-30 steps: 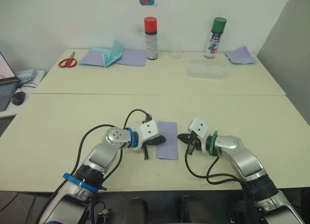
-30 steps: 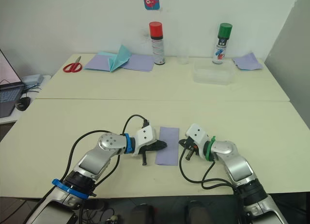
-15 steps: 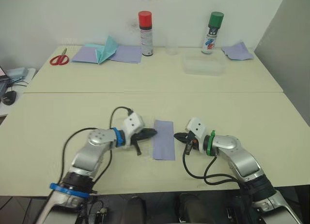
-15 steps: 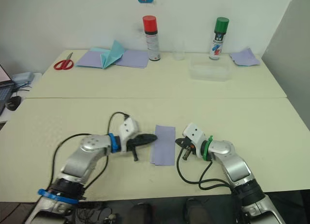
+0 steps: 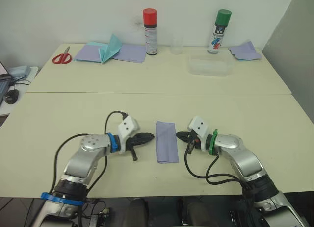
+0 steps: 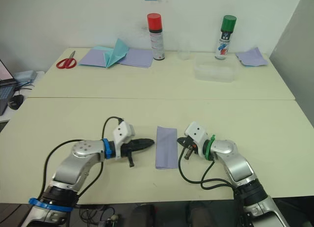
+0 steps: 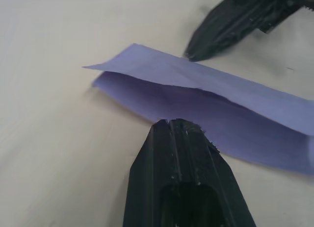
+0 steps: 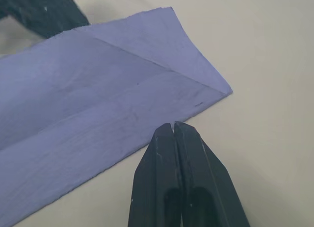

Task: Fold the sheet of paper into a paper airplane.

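The lavender sheet of paper (image 5: 166, 141) lies on the near table, folded in half into a narrow strip. Its upper layer (image 7: 206, 77) lifts a little along the open edge. The paper airplane is on the far table. My left gripper (image 5: 151, 136) is shut, its tip just off the strip's left edge and holding nothing. My right gripper (image 5: 178, 135) is also shut, its tip close to the right edge near the far corner (image 8: 216, 87). In the left wrist view my shut fingertips (image 7: 174, 123) point at the strip's side, with the right gripper (image 7: 235, 21) beyond it.
On the far table are red scissors (image 5: 61, 57), a teal paper plane (image 5: 111, 46) on lavender sheets, a red-capped can (image 5: 150, 25), a clear cup (image 5: 177, 43), a green-capped can (image 5: 219, 25), a clear container (image 5: 209, 67) and a lavender scrap (image 5: 244, 50).
My left gripper has drawn back to the left, off the paper it was resting on. The right gripper has stayed by the right edge. The camera has shifted.
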`<state>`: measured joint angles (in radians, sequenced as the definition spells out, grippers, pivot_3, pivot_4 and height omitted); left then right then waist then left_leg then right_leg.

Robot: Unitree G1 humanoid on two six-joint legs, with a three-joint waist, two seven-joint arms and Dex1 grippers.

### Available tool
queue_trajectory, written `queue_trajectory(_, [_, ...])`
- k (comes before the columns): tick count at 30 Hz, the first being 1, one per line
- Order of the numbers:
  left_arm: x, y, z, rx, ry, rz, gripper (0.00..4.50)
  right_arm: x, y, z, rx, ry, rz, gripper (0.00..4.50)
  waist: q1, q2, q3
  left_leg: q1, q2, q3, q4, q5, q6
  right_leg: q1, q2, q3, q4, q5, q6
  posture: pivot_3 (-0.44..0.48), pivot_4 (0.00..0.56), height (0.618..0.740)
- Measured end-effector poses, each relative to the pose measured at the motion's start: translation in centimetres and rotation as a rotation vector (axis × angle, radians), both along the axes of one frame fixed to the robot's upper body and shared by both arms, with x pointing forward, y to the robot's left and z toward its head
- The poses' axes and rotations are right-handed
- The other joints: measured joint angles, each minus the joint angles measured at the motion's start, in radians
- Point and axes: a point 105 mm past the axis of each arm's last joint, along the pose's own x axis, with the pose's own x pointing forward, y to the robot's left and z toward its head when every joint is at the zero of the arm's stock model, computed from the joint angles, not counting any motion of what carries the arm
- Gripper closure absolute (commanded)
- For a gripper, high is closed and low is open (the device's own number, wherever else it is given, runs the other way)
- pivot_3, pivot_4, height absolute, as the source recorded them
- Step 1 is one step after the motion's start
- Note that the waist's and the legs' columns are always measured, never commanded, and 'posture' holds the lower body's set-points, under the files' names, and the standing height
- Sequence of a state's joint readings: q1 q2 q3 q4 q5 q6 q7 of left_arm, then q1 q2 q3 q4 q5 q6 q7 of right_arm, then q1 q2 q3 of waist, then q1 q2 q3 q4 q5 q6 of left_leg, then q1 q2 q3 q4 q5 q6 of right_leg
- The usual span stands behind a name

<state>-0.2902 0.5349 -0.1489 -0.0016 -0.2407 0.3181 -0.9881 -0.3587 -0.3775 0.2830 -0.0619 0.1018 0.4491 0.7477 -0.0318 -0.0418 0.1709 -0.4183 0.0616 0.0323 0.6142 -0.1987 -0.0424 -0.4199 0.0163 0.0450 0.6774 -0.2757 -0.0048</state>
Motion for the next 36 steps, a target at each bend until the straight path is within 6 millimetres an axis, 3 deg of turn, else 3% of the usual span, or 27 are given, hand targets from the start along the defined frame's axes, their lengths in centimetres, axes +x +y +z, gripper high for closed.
queue_trajectory(9, [0.5, -1.3, -0.7, 0.015, -0.006, -0.018, 4.50, 0.0, -0.3, 0.5, 0.008, 0.000, -0.009, 4.46, 0.000, 0.000, 0.000, 0.001, 0.000, 0.000, 0.000, 0.000, 0.000, 0.000, 0.002, 0.000, 0.001, 0.000, 0.000, 0.000, 0.150, 0.740])
queue_trajectory(15, [1.4, -1.6, -1.2, 0.062, -0.050, -0.038, 4.50, -1.0, 2.2, 4.4, 0.090, -0.030, 0.102, 4.46, 0.000, 0.000, -0.001, 0.002, 0.000, -0.001, 0.001, 0.000, 0.000, 0.001, 0.003, -0.001, 0.002, 0.000, 0.000, 0.000, 0.150, 0.740])
queue_trajectory(19, [1.4, -1.6, -1.2, 0.055, -0.046, -0.043, 4.50, -1.5, 3.1, 4.6, 0.106, 0.013, 0.131, 3.57, 0.000, 0.000, -0.001, 0.002, 0.000, -0.001, 0.004, 0.000, 0.000, 0.003, 0.003, -0.001, 0.002, 0.000, 0.000, 0.000, 0.150, 0.740])
queue_trajectory(28, [1.0, -1.4, -0.9, -0.024, 0.026, -0.024, 4.50, -1.8, 4.0, 3.6, 0.093, 0.069, 0.108, 0.25, -0.001, 0.000, -0.001, 0.001, 0.000, -0.001, 0.005, 0.000, 0.000, 0.002, 0.003, -0.001, 0.003, 0.000, 0.000, 0.000, 0.150, 0.740])
queue_trajectory(29, [0.9, -1.5, -0.9, -0.032, 0.034, -0.026, 4.50, -1.7, 4.0, 3.6, 0.093, 0.075, 0.098, 0.04, 0.000, 0.000, -0.001, 0.001, 0.000, -0.001, 0.005, 0.000, 0.000, 0.002, 0.003, -0.001, 0.003, 0.000, 0.000, 0.000, 0.150, 0.740])
queue_trajectory(36, [0.6, -2.2, 0.4, -0.069, 0.014, -0.049, 4.50, -2.3, 4.5, 5.4, 0.145, 0.072, 0.096, 0.04, 0.000, 0.000, -0.001, -0.001, 0.000, -0.001, 0.006, 0.000, 0.000, 0.001, 0.003, -0.001, 0.003, 0.001, 0.000, 0.000, 0.150, 0.740])
